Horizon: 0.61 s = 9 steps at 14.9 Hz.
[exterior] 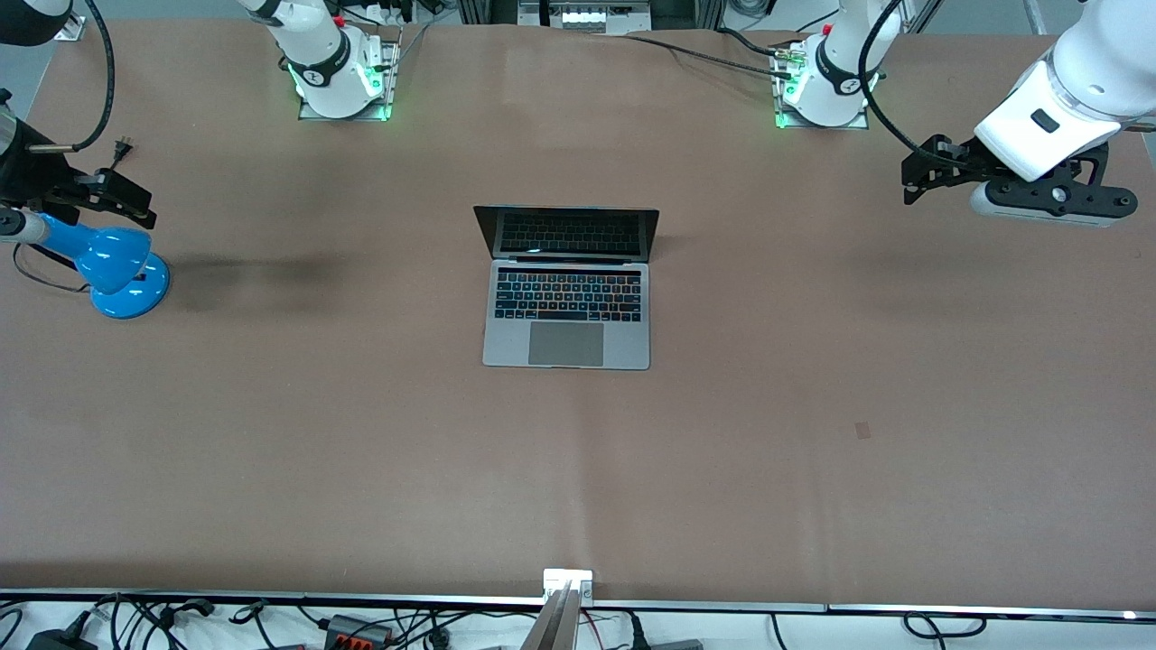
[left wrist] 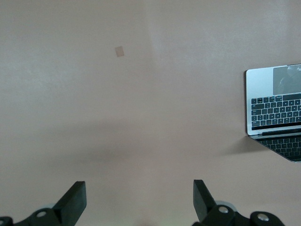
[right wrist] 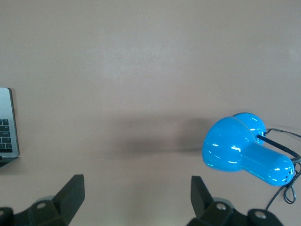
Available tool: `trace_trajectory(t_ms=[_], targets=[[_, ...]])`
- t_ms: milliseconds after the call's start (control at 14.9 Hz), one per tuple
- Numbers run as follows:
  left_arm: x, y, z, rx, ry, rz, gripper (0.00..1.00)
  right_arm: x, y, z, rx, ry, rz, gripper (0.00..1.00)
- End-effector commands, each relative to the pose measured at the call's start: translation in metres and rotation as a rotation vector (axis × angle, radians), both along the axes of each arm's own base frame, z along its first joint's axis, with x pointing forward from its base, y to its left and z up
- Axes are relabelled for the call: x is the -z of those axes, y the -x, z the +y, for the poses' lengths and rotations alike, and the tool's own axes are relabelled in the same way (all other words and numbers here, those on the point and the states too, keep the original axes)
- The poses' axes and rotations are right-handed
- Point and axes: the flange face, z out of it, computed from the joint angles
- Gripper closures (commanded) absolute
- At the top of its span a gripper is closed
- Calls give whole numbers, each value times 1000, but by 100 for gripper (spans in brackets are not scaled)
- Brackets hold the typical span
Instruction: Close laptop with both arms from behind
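The silver-grey laptop (exterior: 567, 307) stands open in the middle of the table, its dark screen upright and facing the front camera. It also shows at the edge of the left wrist view (left wrist: 277, 108) and of the right wrist view (right wrist: 5, 127). My left gripper (exterior: 912, 179) hangs open and empty over the bare table at the left arm's end, well away from the laptop (left wrist: 139, 197). My right gripper (exterior: 126, 199) hangs open and empty over the right arm's end of the table, above a blue lamp (right wrist: 137, 193).
A blue desk lamp (exterior: 113, 262) with a black cord lies at the right arm's end of the table, also in the right wrist view (right wrist: 240, 150). A small tape patch (exterior: 863, 431) is stuck to the brown table top (exterior: 361, 451).
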Motion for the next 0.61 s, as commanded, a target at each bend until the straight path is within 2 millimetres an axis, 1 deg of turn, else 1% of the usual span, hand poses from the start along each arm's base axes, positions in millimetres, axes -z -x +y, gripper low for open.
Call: trace_trajectory(t_ms=[0, 336, 538], targets=[[-6, -2, 0, 1, 1, 3, 0, -6, 4, -1, -5, -16, 1, 0], [-6, -2, 0, 1, 1, 4, 0, -4, 0, 2, -2, -16, -8, 0], [-6, -2, 1, 0, 1, 4, 0, 5, -11, 0, 6, -15, -36, 0]])
